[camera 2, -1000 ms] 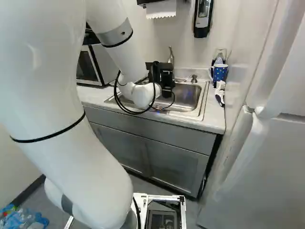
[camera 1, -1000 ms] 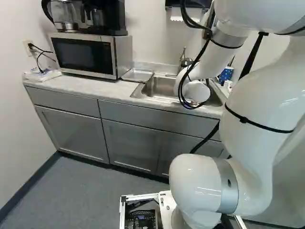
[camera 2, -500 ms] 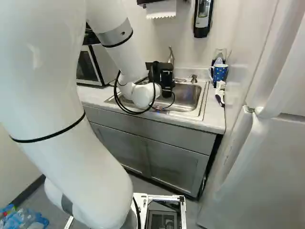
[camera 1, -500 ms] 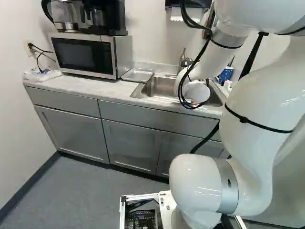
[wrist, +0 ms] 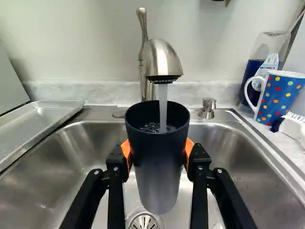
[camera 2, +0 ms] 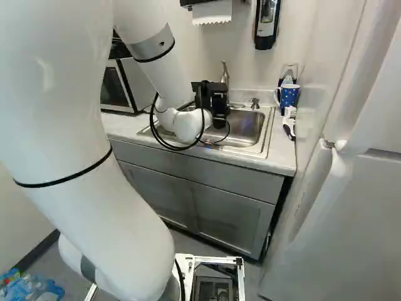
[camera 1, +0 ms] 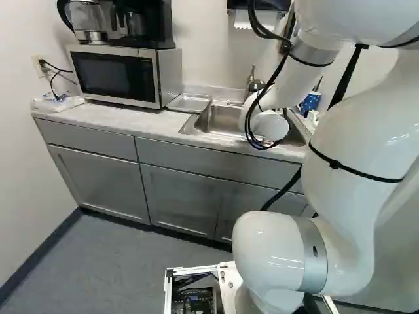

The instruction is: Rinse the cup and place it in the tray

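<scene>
Over the sink, the gripper point(camera 2: 214, 103) shows only its black body in the right base view. In the wrist view the orange pads of the gripper point(wrist: 158, 155) press a dark cup point(wrist: 157, 162) from both sides. The cup is upright, its mouth under the faucet point(wrist: 161, 59), and a stream of water falls into it; bubbling water shows inside. Beneath lies the steel sink point(wrist: 62, 167) with its drain. A shallow metal tray point(wrist: 40, 119) rests beside the sink, also seen as the tray point(camera 1: 190, 103) near the microwave.
A blue dotted mug point(wrist: 279, 98), a white brush point(wrist: 293, 126) and a clear pitcher point(wrist: 267, 47) stand on the counter beside the sink. The microwave point(camera 1: 114, 75) sits past the tray. A soap dispenser point(camera 2: 267, 24) hangs on the wall; a white fridge point(camera 2: 351, 213) flanks the counter.
</scene>
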### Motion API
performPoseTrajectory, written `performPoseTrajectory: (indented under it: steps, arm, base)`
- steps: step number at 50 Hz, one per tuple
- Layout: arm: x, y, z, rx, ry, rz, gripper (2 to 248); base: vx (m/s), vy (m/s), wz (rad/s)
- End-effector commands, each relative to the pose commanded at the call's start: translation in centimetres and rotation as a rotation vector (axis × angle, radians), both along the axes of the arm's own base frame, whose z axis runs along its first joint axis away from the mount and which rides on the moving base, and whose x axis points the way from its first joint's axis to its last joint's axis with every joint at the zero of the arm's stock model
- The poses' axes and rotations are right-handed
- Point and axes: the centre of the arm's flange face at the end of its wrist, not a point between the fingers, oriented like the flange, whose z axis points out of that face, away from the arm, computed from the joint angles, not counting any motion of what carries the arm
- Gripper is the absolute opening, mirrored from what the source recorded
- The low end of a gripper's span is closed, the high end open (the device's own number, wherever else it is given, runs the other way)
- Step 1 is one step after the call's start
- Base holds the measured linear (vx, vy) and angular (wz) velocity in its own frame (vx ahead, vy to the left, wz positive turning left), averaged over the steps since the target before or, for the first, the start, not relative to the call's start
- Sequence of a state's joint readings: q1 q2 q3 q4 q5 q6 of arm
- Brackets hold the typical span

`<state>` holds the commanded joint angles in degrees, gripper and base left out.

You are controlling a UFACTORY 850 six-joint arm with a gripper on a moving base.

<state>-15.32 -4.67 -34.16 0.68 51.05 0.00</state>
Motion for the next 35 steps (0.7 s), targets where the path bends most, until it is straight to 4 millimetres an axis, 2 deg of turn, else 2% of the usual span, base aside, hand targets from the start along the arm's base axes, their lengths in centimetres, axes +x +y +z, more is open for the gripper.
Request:
performPoseTrajectory:
  steps: [35]
  arm:
    - [-0.01,0.12,0.0,0.0,0.0,0.002,124]
  base:
    - [0.0,0.0,0.0]
